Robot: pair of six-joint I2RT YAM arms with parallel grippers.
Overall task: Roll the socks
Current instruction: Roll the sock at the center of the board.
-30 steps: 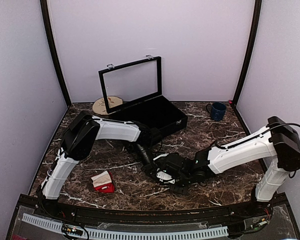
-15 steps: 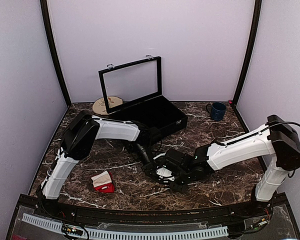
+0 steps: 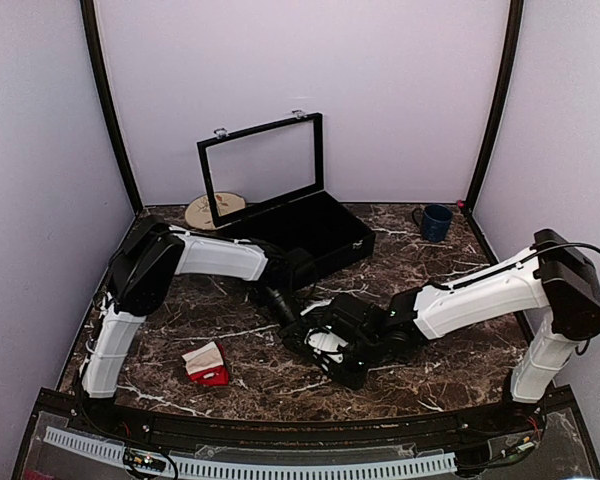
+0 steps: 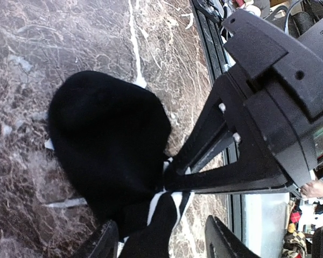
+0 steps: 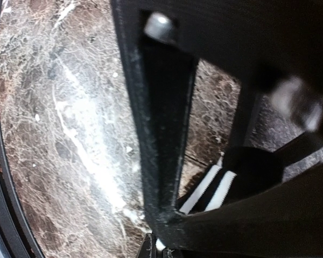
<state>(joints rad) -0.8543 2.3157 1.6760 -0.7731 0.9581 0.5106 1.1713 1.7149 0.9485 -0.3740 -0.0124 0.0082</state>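
The left gripper (image 4: 161,243) has its fingers (image 4: 104,243) spread apart. They are cut off at the bottom edge of its wrist view, so only the tips show. A black sock (image 4: 107,140) with white stripes runs down between them, and whether either finger touches it is hard to tell.

The right gripper (image 4: 171,184) is clenched on that sock, its two tips meeting on the striped part just beyond the left gripper's fingers. The sock's rounded bulk lies on the marble table (image 4: 54,43). In the right wrist view the gripper's own dark frame fills most of the picture and is blurred, with only a scrap of the stripes showing through it.

From above, the two grippers meet near the middle of the table and cover the black sock almost wholly. The red socks (image 3: 208,366), cream at the cuff, lie in a small bundle near the front left, well apart from both grippers. How they are folded cannot be made out.

At the back stands an open black case (image 3: 320,235) with its lid upright. A wooden disc (image 3: 208,210) sits partly behind the case, and a blue mug (image 3: 435,222) sits at the back right.
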